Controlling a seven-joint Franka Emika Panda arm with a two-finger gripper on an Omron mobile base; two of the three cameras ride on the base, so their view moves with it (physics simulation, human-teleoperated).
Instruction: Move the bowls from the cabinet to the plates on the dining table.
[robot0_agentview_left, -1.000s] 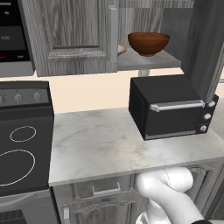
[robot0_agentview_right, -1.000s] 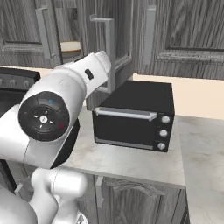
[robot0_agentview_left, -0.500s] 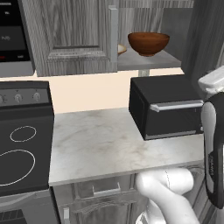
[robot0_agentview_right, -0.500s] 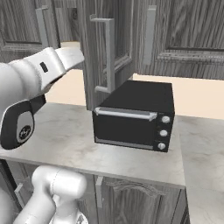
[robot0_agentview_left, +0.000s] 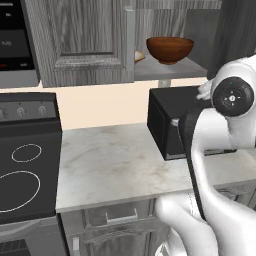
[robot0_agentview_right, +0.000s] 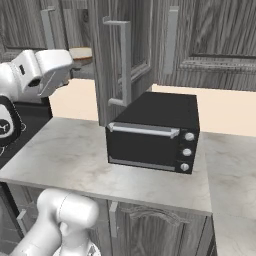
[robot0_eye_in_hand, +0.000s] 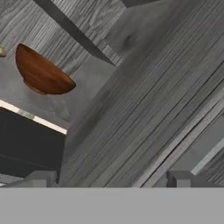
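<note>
Two bowls sit on the open cabinet (robot0_agentview_left: 90, 45) shelf: up and left of the gripper (robot0_eye_in_hand: 111, 178), well apart, the dark wooden bowl (robot0_eye_in_hand: 40, 72); a pale bowl (robot0_agentview_left: 138, 55) perhaps beside it. Fingertips (robot0_eye_in_hand: 41, 178) spread wide, holding nothing.

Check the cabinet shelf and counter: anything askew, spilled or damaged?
Nothing stands out. The brown bowl sits upright on the open cabinet shelf, the cream bowl beside it, mostly hidden behind the door edge. The black oven stands square on the counter, with no spills or damage visible.
</note>
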